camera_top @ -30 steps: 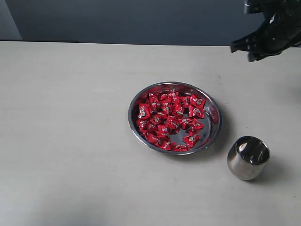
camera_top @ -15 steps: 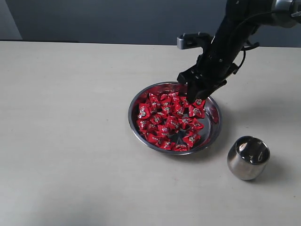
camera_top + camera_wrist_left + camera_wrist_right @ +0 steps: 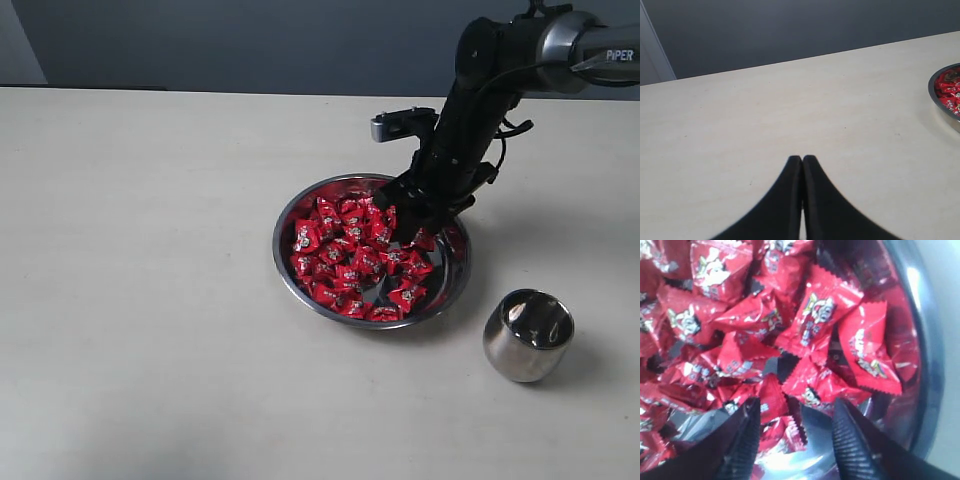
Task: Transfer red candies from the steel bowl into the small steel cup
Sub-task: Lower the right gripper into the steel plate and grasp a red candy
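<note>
Nearest the exterior camera: small steel cup [image 3: 528,335], upright on the table [image 3: 140,300], mouth open, nothing visible inside. It stands near the steel bowl [image 3: 277,250] but clear of its rim, on the right arm's side.

Next out: steel bowl, wide and shallow. The red candies [image 3: 345,255] lie heaped across most of its floor, with a bare patch of steel toward the cup side.

Further: right gripper [image 3: 408,228] angled down into the far-right part of the pile, tips among the wrappers. The right wrist view shows the right gripper [image 3: 796,407] closing, jaws about half open, nothing clamped. One of the red candies [image 3: 815,385] lies just beyond the tips and partly in the gap. Its long axis seems to run roughly across the opening, though the crumpled foil makes this uncertain. Others crowd against it on the side away from the bowl wall [image 3: 920,365].

Judgement: the pick turns on that candy being dead ahead of the open jaws, so a short push in and a close should catch it. Neighbours may get caught too.

Left gripper [image 3: 802,160]: clenched on nothing, over bare table, well apart from the bowl rim [image 3: 940,102]. The right arm is plainly the nearer one.

Farthest: dark wall [image 3: 250,40] behind the table edge.
</note>
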Controlling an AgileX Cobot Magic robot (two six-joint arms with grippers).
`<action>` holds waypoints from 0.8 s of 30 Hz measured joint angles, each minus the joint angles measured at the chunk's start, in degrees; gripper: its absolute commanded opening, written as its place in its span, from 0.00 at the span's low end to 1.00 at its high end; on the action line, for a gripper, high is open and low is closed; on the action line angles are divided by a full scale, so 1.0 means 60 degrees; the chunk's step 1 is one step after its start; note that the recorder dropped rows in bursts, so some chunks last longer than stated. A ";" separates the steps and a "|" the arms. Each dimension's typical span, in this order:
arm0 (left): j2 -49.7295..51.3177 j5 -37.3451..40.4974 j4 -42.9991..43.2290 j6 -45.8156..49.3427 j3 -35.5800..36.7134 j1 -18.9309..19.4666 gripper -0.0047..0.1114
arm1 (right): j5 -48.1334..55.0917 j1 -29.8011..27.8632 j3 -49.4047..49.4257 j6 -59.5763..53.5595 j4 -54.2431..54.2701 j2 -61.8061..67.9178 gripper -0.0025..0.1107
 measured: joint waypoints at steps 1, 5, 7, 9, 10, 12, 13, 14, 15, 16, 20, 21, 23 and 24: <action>0.0000 0.0000 0.0000 0.0000 0.0000 0.0000 0.04 | -0.0069 0.0000 0.0000 0.0020 -0.0045 0.0000 0.42; 0.0000 0.0000 0.0000 0.0000 0.0000 0.0000 0.04 | -0.0131 0.0000 0.0000 0.0055 -0.0273 0.0019 0.42; 0.0000 0.0000 0.0000 0.0000 0.0000 0.0000 0.04 | -0.0228 0.0000 0.0000 0.0078 -0.0294 0.0019 0.42; 0.0000 0.0000 0.0000 0.0000 0.0000 0.0000 0.04 | -0.0275 0.0000 0.0000 0.0082 -0.0294 0.0019 0.42; 0.0000 0.0000 0.0000 0.0000 0.0000 0.0000 0.04 | -0.0275 0.0000 0.0000 0.0082 -0.0294 0.0019 0.42; 0.0000 0.0000 0.0000 0.0000 0.0000 0.0000 0.04 | -0.0275 0.0000 0.0000 0.0102 -0.0294 0.0019 0.42; 0.0000 0.0000 0.0000 0.0000 0.0000 0.0000 0.04 | -0.0275 0.0000 0.0000 0.0142 -0.0294 0.0019 0.42; 0.0000 0.0000 0.0000 0.0000 0.0000 0.0000 0.04 | -0.0275 0.0000 0.0000 0.0169 -0.0294 0.0019 0.42; 0.0000 0.0000 0.0000 0.0000 0.0000 0.0000 0.04 | -0.0275 0.0000 0.0000 0.0209 -0.0294 0.0019 0.42; 0.0000 0.0000 0.0000 0.0000 0.0000 0.0000 0.04 | -0.0275 0.0000 0.0000 0.0238 -0.0294 0.0019 0.42; 0.0000 0.0000 0.0000 0.0000 0.0000 0.0000 0.04 | -0.0255 0.0000 0.0000 0.0276 -0.0294 0.0019 0.42; 0.0000 0.0000 0.0000 0.0000 0.0000 0.0000 0.04 | -0.0243 0.0000 0.0000 0.0274 -0.0294 0.0037 0.42; 0.0000 0.0000 0.0000 0.0000 0.0000 0.0000 0.04 | -0.0219 0.0000 0.0000 0.0274 -0.0294 0.0138 0.42; 0.0000 0.0000 0.0000 0.0000 0.0000 0.0000 0.04 | -0.0219 0.0000 0.0000 0.0299 -0.0294 0.0226 0.42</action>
